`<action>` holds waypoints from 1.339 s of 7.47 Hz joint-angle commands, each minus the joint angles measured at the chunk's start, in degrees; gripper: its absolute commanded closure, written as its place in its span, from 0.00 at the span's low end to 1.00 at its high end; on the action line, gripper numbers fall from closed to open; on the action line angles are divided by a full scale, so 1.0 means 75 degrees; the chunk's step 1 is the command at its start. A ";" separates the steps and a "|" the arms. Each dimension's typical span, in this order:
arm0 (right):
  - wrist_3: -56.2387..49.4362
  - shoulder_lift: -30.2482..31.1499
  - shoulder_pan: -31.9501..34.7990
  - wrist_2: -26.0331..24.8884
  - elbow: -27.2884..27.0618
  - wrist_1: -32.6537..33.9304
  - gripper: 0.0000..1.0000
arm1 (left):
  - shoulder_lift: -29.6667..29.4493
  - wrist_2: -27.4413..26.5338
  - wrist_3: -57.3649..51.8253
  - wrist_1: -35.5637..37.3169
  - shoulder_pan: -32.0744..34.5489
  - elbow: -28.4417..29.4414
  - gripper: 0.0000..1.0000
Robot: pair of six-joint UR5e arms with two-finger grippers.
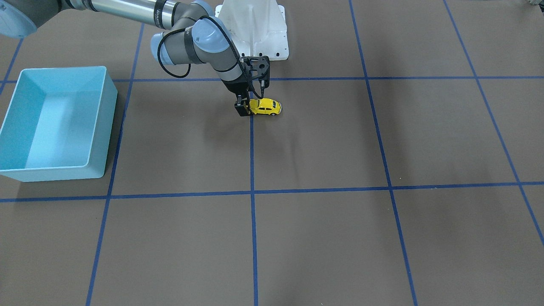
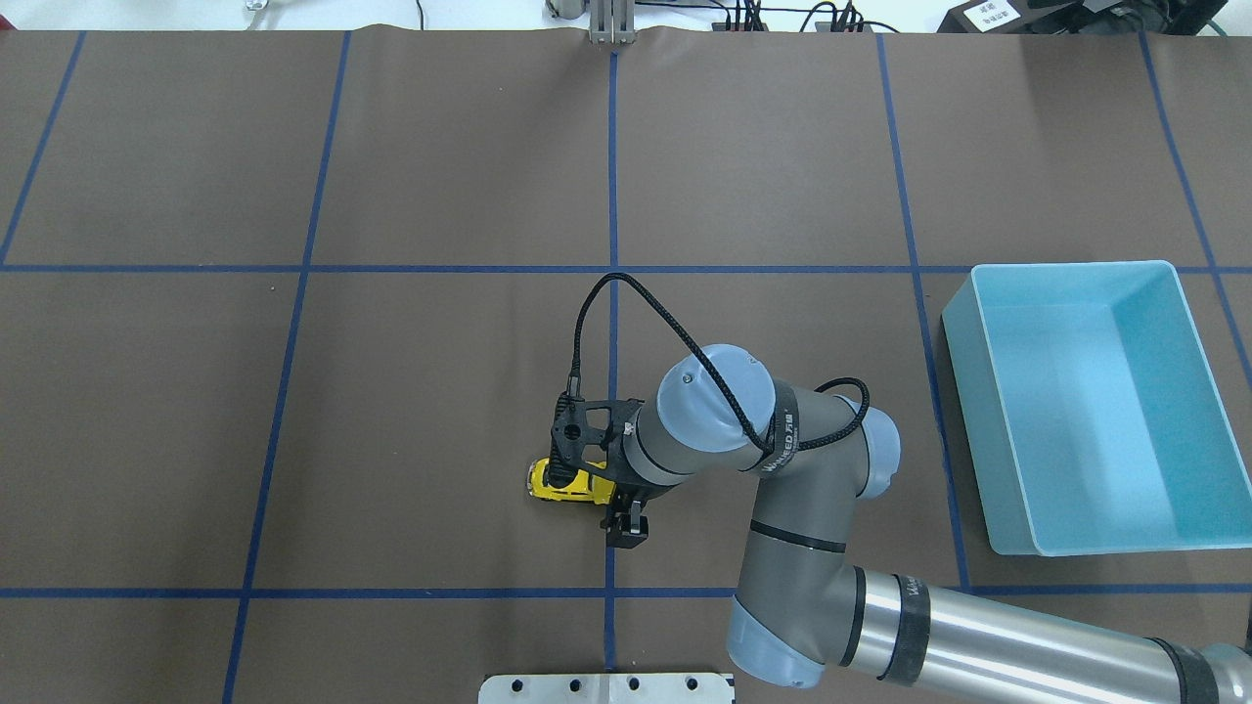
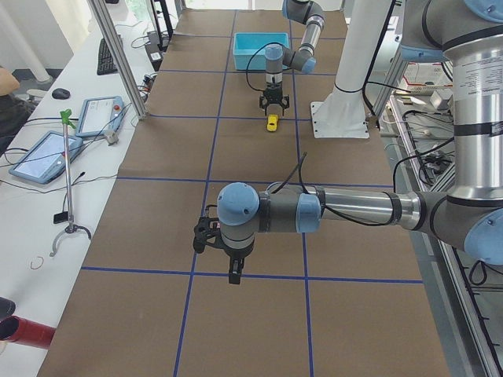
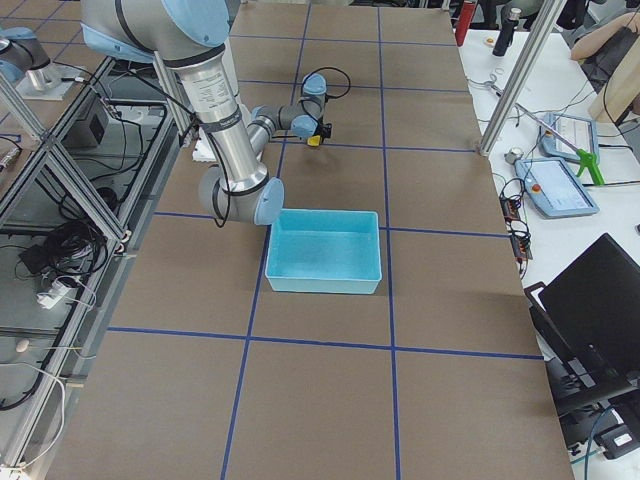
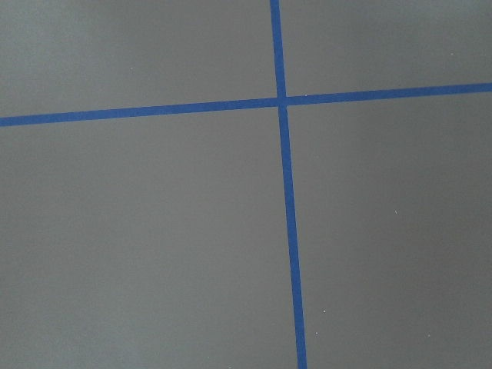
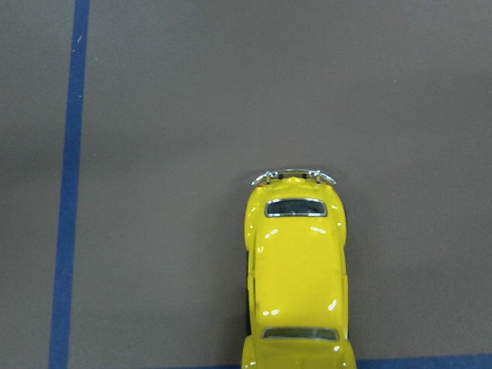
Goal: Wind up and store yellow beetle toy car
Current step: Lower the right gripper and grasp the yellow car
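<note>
A yellow beetle toy car [image 1: 264,106] sat on its wheels on the brown tabletop [image 1: 323,238], near the middle and just beside a blue tape line [image 1: 253,161]. It was well apart from the empty light blue bin [image 1: 104,127] at one side. The right pincer [image 1: 248,106] hung at one end of the car, its jaws apparently spread; from overhead, the one visible finger stood clear of the body. The left pincer [image 3: 228,267] hovered over bare tabletop elsewhere, and whether it was open or closed could not be told. Likely hazards: with a grip so near the end, the jaws might squeeze the glossy rounded shell out sideways or set it rolling. Too light a press while drawing it back could let the wheels skid instead of winding
</note>
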State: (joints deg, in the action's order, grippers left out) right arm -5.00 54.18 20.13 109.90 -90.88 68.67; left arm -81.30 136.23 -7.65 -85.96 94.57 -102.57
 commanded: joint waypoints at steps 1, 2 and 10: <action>0.0045 -0.0099 -0.0024 -0.0146 0.0140 0.0008 0.23 | 0.0001 0.0000 0.0000 0.0000 0.0000 0.0000 0.00; 0.0382 -0.0099 -0.0129 -0.0332 0.0164 -0.0003 0.37 | 0.0001 0.0000 0.0000 0.0000 0.0012 0.0000 0.00; 0.0420 0.0261 0.2056 0.1140 -0.0385 0.0172 1.00 | 0.0001 -0.0012 0.0000 0.0000 0.0012 -0.0011 0.00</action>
State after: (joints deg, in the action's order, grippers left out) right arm -1.79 54.24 30.08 115.19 -92.13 69.59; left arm -81.30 136.21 -7.65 -85.96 94.66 -102.59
